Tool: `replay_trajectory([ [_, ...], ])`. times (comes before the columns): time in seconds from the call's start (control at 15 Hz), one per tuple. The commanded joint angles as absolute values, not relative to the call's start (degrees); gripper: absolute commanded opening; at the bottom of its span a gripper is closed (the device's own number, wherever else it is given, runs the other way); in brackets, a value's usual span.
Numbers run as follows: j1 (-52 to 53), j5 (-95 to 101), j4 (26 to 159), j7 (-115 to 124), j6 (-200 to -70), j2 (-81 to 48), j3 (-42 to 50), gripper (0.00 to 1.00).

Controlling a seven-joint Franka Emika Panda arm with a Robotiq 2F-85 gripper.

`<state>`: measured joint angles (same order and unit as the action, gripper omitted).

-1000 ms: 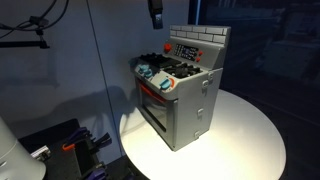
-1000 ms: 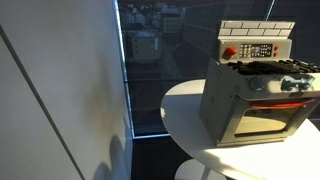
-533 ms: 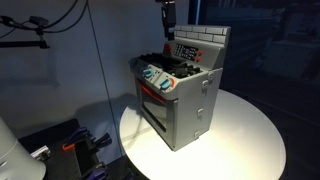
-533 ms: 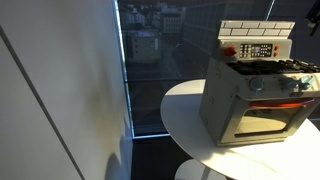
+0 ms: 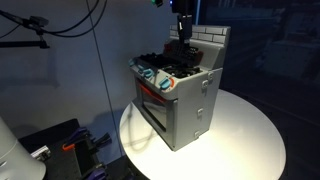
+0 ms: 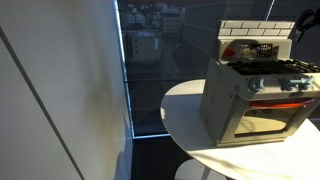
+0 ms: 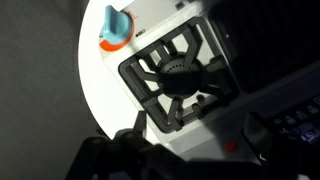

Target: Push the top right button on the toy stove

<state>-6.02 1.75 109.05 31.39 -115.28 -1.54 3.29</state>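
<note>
The silver-grey toy stove (image 5: 182, 100) stands on a round white table and shows in both exterior views (image 6: 255, 95). Its brick-pattern back wall carries the black control panel (image 6: 255, 50). My gripper (image 5: 183, 28) hangs over the back burners, just in front of the panel and covering most of it in that view; it also shows at the picture's edge in an exterior view (image 6: 306, 22). In the wrist view my gripper (image 7: 195, 138) is blurred, its dark fingers apart and empty, above a black burner (image 7: 180, 75), with a small red button (image 7: 232, 145) between them.
The white table (image 5: 250, 130) has bare surface around the stove. A teal knob on an orange base (image 7: 117, 25) sits at the stove's front edge. Dark windows surround the scene (image 6: 150, 60). Cables hang in the air and gear lies on a dark surface.
My gripper has moved sideways and down from above the stove's side to just in front of the control panel. It has entered the exterior view that lacked it. The stove has not moved.
</note>
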Motion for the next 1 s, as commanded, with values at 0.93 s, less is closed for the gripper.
replay_trajectory([
  [0.93,-5.66,-0.08,109.31,28.39,-126.32,-5.85,5.45,1.0],
])
